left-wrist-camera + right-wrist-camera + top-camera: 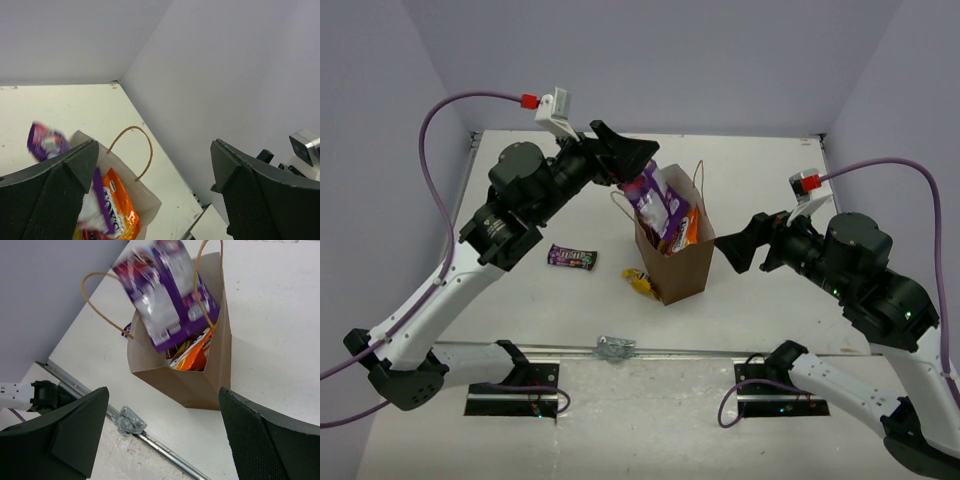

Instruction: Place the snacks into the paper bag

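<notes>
The brown paper bag [682, 268] stands upright mid-table. An orange candy bag [689, 229] and other packets lie inside it. A purple-and-white packet [657, 203] is at the bag's mouth, blurred in the right wrist view [165, 295], and no finger touches it. My left gripper [632, 160] is open just above the bag's far-left rim. My right gripper [738, 246] is open and empty, a little right of the bag. A purple bar [572, 258] and a small yellow piece [639, 282] lie on the table left of the bag.
A crumpled metal clip [616, 347] sits on the rail at the table's front edge and also shows in the right wrist view [127, 421]. Grey walls close the back and both sides. The bag's string handles [137, 150] stand up above its rim.
</notes>
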`<control>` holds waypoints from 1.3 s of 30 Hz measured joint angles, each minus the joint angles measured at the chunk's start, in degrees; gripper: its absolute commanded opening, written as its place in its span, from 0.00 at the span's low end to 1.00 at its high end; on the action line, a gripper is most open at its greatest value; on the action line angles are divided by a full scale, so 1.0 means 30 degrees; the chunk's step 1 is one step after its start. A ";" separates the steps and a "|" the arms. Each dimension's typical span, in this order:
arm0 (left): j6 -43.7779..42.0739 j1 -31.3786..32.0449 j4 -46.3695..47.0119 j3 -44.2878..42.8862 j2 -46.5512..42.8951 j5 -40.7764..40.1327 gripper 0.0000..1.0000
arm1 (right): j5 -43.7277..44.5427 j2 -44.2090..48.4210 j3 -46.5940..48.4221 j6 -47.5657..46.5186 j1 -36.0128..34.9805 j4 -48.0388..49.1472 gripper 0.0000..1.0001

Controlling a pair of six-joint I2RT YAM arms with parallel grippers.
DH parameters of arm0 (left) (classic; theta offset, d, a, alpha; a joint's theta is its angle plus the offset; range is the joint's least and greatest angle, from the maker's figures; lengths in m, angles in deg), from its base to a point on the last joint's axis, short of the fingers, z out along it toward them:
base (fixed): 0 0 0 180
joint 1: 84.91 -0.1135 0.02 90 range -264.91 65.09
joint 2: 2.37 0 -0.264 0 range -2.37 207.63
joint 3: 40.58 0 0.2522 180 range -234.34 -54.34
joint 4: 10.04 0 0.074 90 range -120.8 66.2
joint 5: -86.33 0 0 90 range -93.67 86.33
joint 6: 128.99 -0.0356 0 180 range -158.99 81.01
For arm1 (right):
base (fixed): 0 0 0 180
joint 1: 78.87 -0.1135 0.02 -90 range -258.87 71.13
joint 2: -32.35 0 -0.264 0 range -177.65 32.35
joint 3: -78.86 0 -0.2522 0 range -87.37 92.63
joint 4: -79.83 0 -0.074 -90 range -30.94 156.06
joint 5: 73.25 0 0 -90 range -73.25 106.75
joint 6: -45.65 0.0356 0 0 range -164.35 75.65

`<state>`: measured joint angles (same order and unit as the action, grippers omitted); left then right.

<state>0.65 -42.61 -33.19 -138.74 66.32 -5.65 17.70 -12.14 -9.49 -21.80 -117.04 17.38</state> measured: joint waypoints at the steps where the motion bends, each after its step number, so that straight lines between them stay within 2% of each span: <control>1: -0.0117 0.0007 -0.0007 -0.0015 -0.0007 -0.0015 1.00 | 0.0000 -0.0007 0.0000 0.0000 0.0000 0.0000 0.94; 6: -0.1246 0.0036 -0.1362 -0.1035 -0.0430 -0.1632 1.00 | 0.0000 -0.0029 0.0000 0.0007 0.0000 0.0000 0.94; 10: -0.1668 -0.0197 -0.2929 -0.1122 -0.2463 -0.3679 1.00 | 0.0000 -0.0029 -0.0007 0.0007 0.0036 0.0000 0.94; 13: -0.1647 -0.1821 -0.3526 0.0532 -0.4699 -0.4175 1.00 | 0.0000 -0.0029 -0.0007 0.0015 0.0036 0.0000 0.94; 15: -0.1647 -0.4503 -0.3832 0.2288 -0.6098 -0.3599 1.00 | -0.0007 -0.0022 -0.0036 0.0036 0.0095 0.0007 0.94; 17: -0.1676 -0.8393 -0.3905 0.4422 -0.6958 -0.1647 1.00 | -0.0007 0.0007 -0.0087 0.0044 0.0124 0.0000 0.94; 20: -0.1712 -1.3712 -0.3730 0.7890 -0.6892 0.2980 1.00 | -0.0015 0.0007 -0.0117 0.0051 0.0124 0.0000 0.94; 23: -0.1530 -1.7223 -0.3322 1.1905 -0.6178 0.6980 1.00 | -0.0029 0.0007 -0.0117 0.0051 0.0131 0.0007 0.94; 27: -0.1421 -1.8440 -0.3891 1.5176 -0.6003 0.8954 1.00 | -0.0124 0.0007 -0.0284 0.0109 0.0197 0.0058 0.95; 33: -0.1421 -1.9351 -0.2295 1.7303 -0.5297 1.0579 1.00 | -0.0262 -0.0029 -0.1049 0.0211 0.0211 0.0160 0.95; 39: -0.1370 -1.9394 -0.0291 1.8855 -0.3548 1.1293 1.00 | -0.0532 -0.0022 -0.1115 0.0291 0.0211 0.0262 0.95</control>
<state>-3.46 -100.79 -34.07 -82.17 55.67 28.23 16.10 -12.20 -12.83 -20.93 -116.40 18.17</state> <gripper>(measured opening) 0.997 0.943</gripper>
